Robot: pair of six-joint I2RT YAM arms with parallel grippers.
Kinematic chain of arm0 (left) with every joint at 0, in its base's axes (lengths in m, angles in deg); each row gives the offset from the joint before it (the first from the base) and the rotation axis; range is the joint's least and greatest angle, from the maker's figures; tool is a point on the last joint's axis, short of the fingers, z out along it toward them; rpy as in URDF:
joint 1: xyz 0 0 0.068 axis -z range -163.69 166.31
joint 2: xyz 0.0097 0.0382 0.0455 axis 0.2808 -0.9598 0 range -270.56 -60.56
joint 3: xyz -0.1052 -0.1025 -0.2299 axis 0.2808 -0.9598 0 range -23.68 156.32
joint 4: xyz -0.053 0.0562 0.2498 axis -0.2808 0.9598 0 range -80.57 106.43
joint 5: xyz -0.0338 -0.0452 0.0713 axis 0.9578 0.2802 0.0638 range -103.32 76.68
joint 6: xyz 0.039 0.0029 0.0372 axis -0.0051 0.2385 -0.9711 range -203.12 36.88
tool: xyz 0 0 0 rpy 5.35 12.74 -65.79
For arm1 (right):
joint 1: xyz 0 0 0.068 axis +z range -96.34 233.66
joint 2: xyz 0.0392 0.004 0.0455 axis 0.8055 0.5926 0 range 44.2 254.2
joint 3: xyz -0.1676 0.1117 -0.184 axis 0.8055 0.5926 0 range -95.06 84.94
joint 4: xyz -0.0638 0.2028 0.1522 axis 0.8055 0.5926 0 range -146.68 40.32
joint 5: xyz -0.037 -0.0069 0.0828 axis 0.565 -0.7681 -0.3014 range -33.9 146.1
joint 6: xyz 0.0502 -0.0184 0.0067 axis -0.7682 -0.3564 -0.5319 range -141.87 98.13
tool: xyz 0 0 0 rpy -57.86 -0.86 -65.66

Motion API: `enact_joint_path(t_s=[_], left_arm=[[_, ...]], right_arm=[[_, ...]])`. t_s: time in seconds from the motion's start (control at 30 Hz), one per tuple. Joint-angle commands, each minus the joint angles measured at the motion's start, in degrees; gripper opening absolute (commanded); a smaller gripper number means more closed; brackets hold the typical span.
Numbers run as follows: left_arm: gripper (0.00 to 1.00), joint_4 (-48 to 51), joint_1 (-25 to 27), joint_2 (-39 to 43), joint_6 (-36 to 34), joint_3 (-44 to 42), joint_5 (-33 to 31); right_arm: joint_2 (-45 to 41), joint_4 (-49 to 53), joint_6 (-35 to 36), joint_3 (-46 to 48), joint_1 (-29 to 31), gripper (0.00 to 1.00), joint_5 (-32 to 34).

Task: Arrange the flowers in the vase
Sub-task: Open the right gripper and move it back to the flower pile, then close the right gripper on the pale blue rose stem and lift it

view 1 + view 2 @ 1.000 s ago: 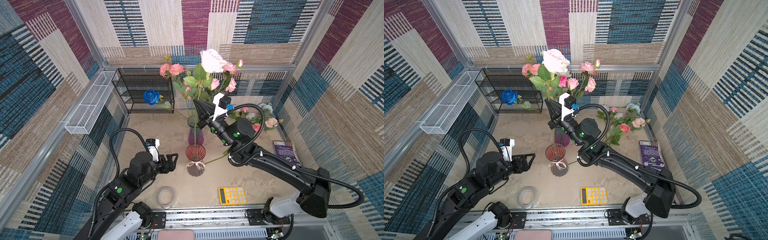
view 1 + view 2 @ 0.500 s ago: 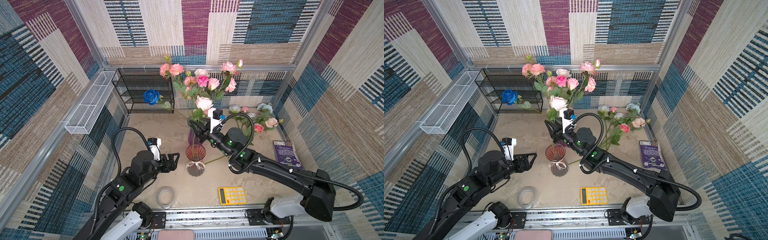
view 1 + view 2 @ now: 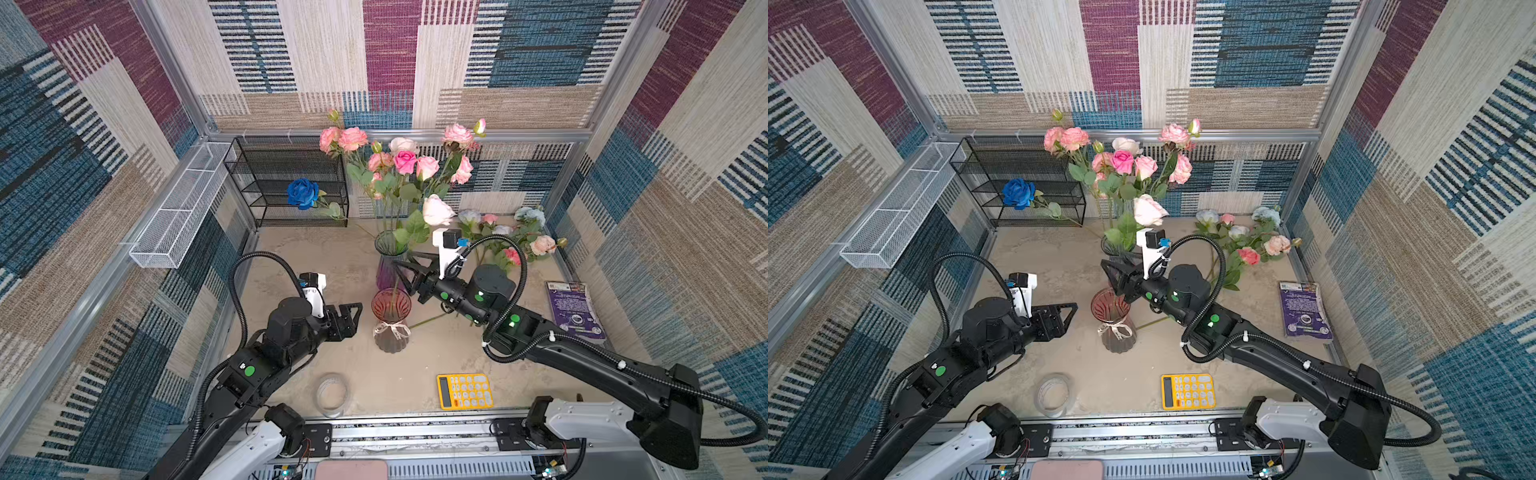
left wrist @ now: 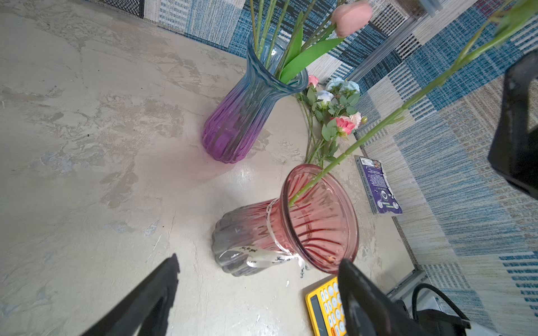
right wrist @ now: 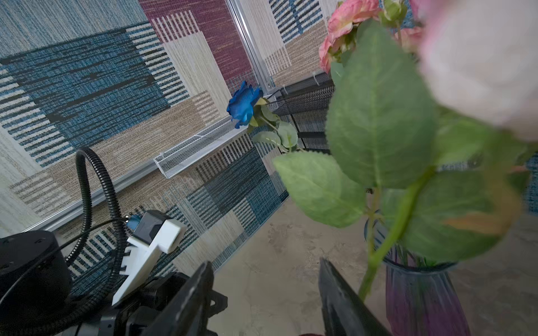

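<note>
- A bunch of pink, peach and white long-stemmed artificial roses (image 3: 405, 162) stands upright in a tall ribbed glass vase (image 4: 241, 116). The vase is blue at the lip and purple at the foot, and sits toward the back of the beige tabletop (image 3: 316, 257).
- A single pale pink rose with broad green leaves (image 3: 436, 210) has its stem down inside a shorter flared glass vase (image 3: 390, 320). This vase is pink at the mouth and grey at the base, with a white ribbon tied round its neck.
- The stem rests on the rim and tilts back toward the tall vase. It is the only stem in this vase, which stands in front of the tall one and apart from it.
- A loose cluster of pale blue, white and pink roses (image 3: 511, 239) lies flat on the table in the back right corner, outside both vases.
- A deep blue rose (image 3: 302, 193) is raised in front of the black wire shelf (image 3: 270, 166) at the back left, with its stem slanting down into the tall vase.
- The right gripper (image 3: 403, 278) hovers between the two vases with its jaws spread and nothing pinched. In the right wrist view the pale rose's stem runs just beside one finger (image 5: 343, 305).
- The left gripper (image 3: 355, 320) sits just left of the flared vase, not touching it, with its jaws wide and empty.
- Near the front edge lie a yellow calculator (image 3: 464, 390) and a roll of clear tape (image 3: 331, 392). A purple book (image 3: 575, 309) lies by the right wall, and a white mesh basket (image 3: 174, 216) hangs on the left wall.
</note>
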Motion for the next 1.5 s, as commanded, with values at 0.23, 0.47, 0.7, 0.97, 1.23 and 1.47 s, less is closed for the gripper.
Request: enact_joint_path(t_s=[0.23,0.47,0.7,0.97,1.23,1.47], left_arm=[[0.87,-2.27,-0.07,-0.45,-1.85,0.34,0.01],[0.87,-2.42,-0.18,-0.38,-2.27,0.67,-0.03],[0.87,-2.48,-0.17,0.34,-2.71,0.52,-0.46],[0.87,-2.63,-0.2,1.17,-2.17,-0.95,-0.05],[0.87,-3.81,-0.25,1.42,-0.69,-3.06,2.07],[0.87,-3.94,-0.29,1.49,-0.12,-3.39,3.07]], right_arm=[[-5.58,9.49,-2.71,3.41,0.04,0.62,-2.89],[-11.38,12.2,-0.08,5.76,0.09,0.63,-8.32],[-14.24,22.3,-3.4,9.22,0.0,0.58,1.87],[-11.87,29.39,-14.41,15.55,-6.56,0.45,13.47],[2.49,23.01,-15.54,16.49,-29.63,0.36,-1.65],[22.83,19.99,-10.14,1.18,-37.49,0.33,5.07]])
